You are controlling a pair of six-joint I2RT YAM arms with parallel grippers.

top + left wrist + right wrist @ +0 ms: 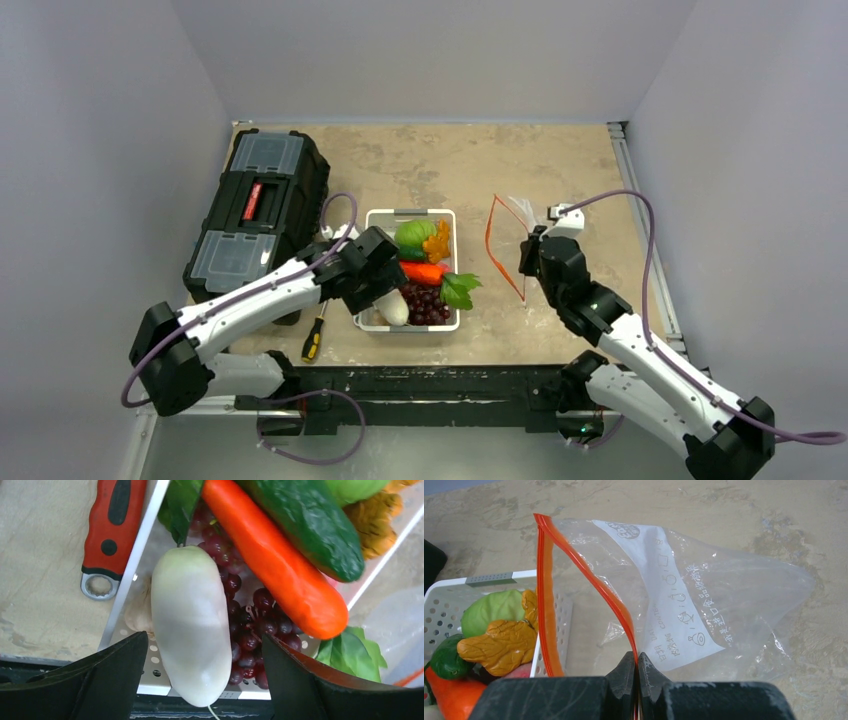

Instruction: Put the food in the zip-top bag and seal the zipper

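Note:
The food lies in a white tray [410,213]: a white radish [190,625], dark grapes [255,620], an orange carrot [275,560], a green cucumber [310,525] and leafy greens [352,652]. My left gripper [205,637] is open and straddles the radish's near end, with a gap on each side. To the tray's right, the clear zip-top bag [724,595] stands with its mouth gaping toward the tray. My right gripper [638,662] is shut on one side of the red-orange zipper [589,570]. The other side bows out to the left.
A black toolbox [258,210] sits at the left of the table. A yellow-handled screwdriver [313,340] lies in front of it. A red-handled wrench [107,530] rests on the table just outside the tray's left rim. A green cabbage [489,610] fills the tray's far end.

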